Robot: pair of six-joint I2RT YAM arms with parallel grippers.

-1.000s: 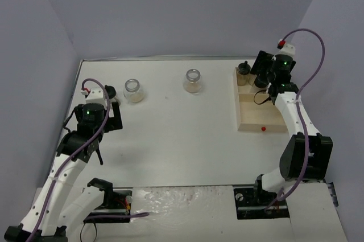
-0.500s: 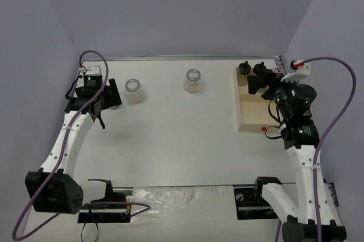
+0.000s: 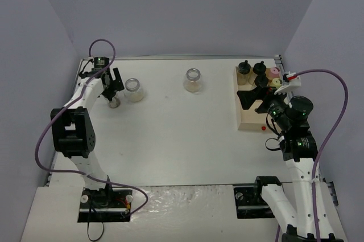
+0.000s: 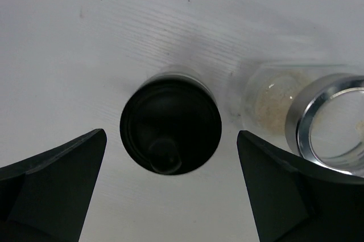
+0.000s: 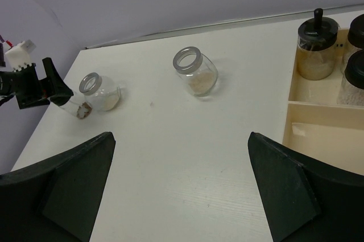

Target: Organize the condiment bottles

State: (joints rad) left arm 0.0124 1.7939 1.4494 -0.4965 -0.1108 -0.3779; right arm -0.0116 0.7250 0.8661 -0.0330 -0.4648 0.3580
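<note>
Overhead: wooden tray (image 3: 256,118) at three o'clock, right gripper (image 3: 254,89) gaping empty by it. At ten o'clock, left gripper (image 3: 112,88), wide open beside a silver-rimmed jar (image 4: 327,119), straddles a black-capped bottle (image 4: 170,131), possibly tilted. Descend centred; keep clear of the jar.

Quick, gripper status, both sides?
Left gripper: open, straddling a black-capped jar, not gripping it.
Right gripper: open, empty.

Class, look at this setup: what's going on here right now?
Two robot arms are sorting condiment jars into a wooden tray. The left gripper is open around a black-capped jar beside a silver-rimmed jar. The right gripper is open and empty over the tray, which holds several capped jars. A second silver-rimmed jar stands mid-table.
</note>
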